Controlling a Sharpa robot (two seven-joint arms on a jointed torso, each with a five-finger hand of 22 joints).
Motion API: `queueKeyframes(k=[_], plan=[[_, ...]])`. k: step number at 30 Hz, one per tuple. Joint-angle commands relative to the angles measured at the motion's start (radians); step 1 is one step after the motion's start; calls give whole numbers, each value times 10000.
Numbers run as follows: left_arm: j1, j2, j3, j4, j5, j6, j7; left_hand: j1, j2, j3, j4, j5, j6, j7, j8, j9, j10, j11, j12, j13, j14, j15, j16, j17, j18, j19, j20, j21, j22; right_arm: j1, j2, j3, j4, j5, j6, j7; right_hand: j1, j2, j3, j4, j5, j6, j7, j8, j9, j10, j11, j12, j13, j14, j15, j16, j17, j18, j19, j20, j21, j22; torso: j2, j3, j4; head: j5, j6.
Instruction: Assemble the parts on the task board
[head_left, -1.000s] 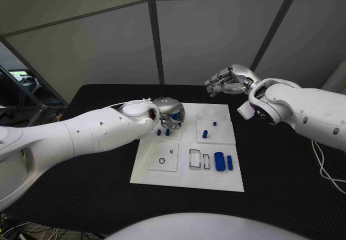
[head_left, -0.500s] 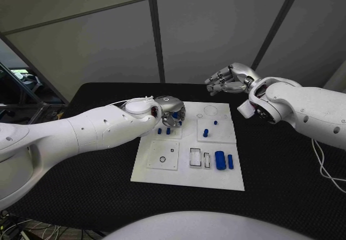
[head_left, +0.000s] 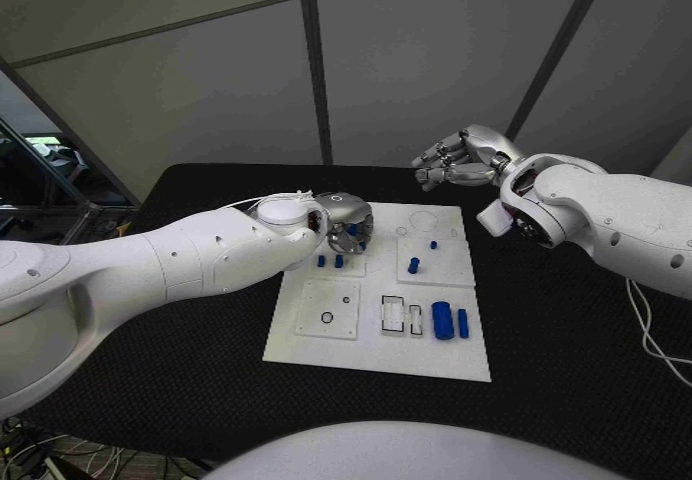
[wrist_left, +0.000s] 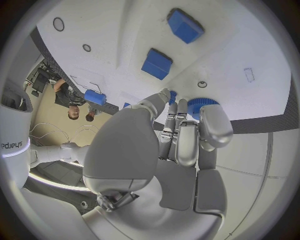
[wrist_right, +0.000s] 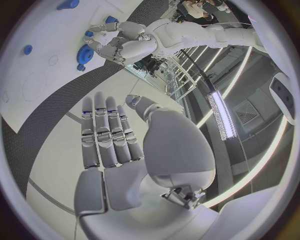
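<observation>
Holding a blue toothed plastic gear (wrist_left: 201, 106) in my left hand (head_left: 343, 224) over the white task board's (head_left: 378, 361) far left corner. I'd lower it squarely and slowly onto its seat; my right hand (head_left: 459, 158) hovers empty, fingers loosely spread, beyond the board.

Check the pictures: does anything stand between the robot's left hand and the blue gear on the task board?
Nothing visible does. The left hand is already at the blue gear, its fingers closed around it at the far left part of the task board. The right hand hangs apart, beyond the board's far edge, holding nothing.
</observation>
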Motion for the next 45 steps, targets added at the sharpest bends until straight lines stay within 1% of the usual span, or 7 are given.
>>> queueKeyframes(k=[1, 15, 22, 27, 34, 38, 45], plan=[[6, 29, 3, -52, -94, 284, -68, 6, 95, 66, 14, 35, 100, 7, -56, -13, 107, -12, -42, -4, 90, -35, 70, 20, -1104, 91, -16, 51, 1544, 20, 5, 5, 6, 3, 12, 94, 17, 22, 59, -13, 49, -9, -13, 61, -1, -38, -23, 48, -12, 15, -61, -13, -12, 21, 48, 14, -57, -17, 1, 5, 8, 1, -20], [-9, 48, 3, -105, -93, 275, 71, 99, 233, 243, -91, 41, 389, -16, -101, 5, 560, -110, -204, 2, 151, -114, 145, 101, -1144, 155, -80, 368, 1598, 20, 26, 5, 2, 3, 21, 90, 36, 32, 75, -33, 54, -7, -13, 70, 0, -39, -24, 62, -20, 17, -63, -14, -17, 21, 54, 13, -67, -18, -4, 0, 4, -30, -63], [-21, 55, 3, -122, -91, 165, 197, -17, 212, 383, -122, 30, 612, -41, -327, -12, 960, -144, -779, -96, 203, -157, 210, 170, -1174, 182, -136, 577, 1629, 21, 28, 5, 1, 3, 25, 85, 36, 32, 75, -33, 54, -7, -13, 70, 0, -39, -24, 62, -20, 17, -63, -14, -17, 21, 54, 13, -67, -18, -4, 3, 9, -25, -86], [-34, 56, 3, -112, -72, 70, 245, -68, 221, 402, -125, 26, 742, -59, -379, -2, 1143, -164, -948, -106, 222, -170, 236, 203, -1187, 196, -146, 673, 1645, 21, 32, 5, 3, 2, 29, 83, 36, 32, 75, -33, 54, -7, -13, 70, 0, -39, -24, 62, -20, 17, -63, -14, -17, 21, 54, 13, -67, -18, -6, 7, -2, -5, -94], [-60, -92, 23, 33, 181, -186, 278, -87, 245, 423, -154, 27, 924, -27, -411, 19, 1380, -164, -1092, -93, 239, -170, 259, 225, -1192, 202, -156, 717, 1649, 21, 1, 5, 10, 2, 29, 80, 36, 32, 75, -33, 54, -7, -13, 70, 0, -39, -24, 62, -20, 17, -63, -14, -17, 21, 54, 13, -67, -18, -3, -1, 20, -39, -99], [-71, -257, 238, 230, 266, -321, 257, -97, 240, 423, -158, 26, 943, -15, -424, 20, 1400, -155, -1128, -95, 242, -164, 264, 232, -1192, 200, -155, 713, 1648, 21, -18, 5, 13, 0, 32, 76, 36, 32, 75, -33, 54, -7, -13, 70, 0, -39, -24, 62, -20, 17, -63, -14, -17, 21, 54, 13, -67, -18, -11, 1, 18, -23, -92], [-107, -548, 790, 572, 299, -476, 202, -118, 227, 431, -164, 29, 950, 1, -479, 10, 1406, -132, -1239, -111, 254, -146, 281, 259, -1198, 205, -148, 745, 1652, 20, -34, 5, 6, -4, 44, 71, 36, 32, 75, -33, 54, -7, -13, 70, 0, -39, -24, 62, -20, 17, -63, -14, -17, 21, 54, 13, -67, -18, -13, -2, 21, 6, -56]])
